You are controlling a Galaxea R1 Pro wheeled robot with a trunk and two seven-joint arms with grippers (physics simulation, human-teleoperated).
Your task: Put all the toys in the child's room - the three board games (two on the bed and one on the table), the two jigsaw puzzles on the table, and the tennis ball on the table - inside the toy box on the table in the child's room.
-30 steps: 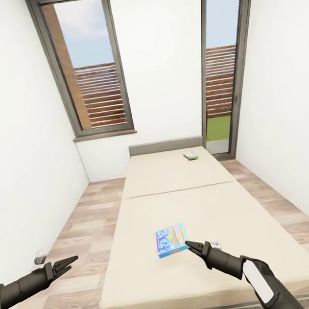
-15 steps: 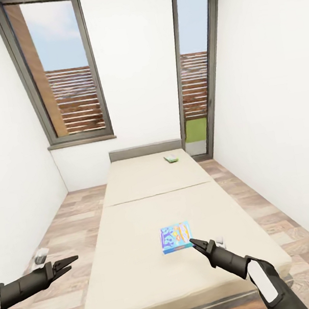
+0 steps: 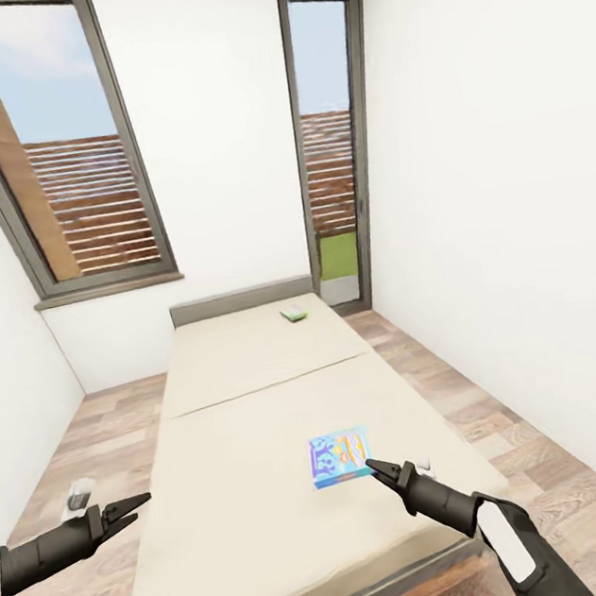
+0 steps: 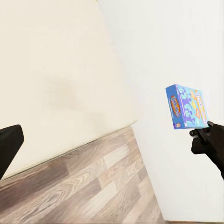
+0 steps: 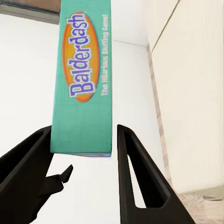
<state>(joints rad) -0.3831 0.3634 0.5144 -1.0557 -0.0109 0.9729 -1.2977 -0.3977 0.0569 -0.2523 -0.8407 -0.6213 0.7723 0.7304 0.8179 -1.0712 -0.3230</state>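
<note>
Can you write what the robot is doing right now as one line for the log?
right tool: shut on blue-and-teal Balderdash board game box | box: lifted above beige bed | left tool: holds nothing | small green box: near headboard

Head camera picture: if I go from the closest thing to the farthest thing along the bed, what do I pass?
Right gripper → blue board game held at its tip → the seam across the bed → small green board game near the head end → grey headboard → white wall.

Bright, even daylight render.
Light enters through the window (image 3: 66,151) and glass door (image 3: 327,141); shadows faint, verticals splay toward edges.
</note>
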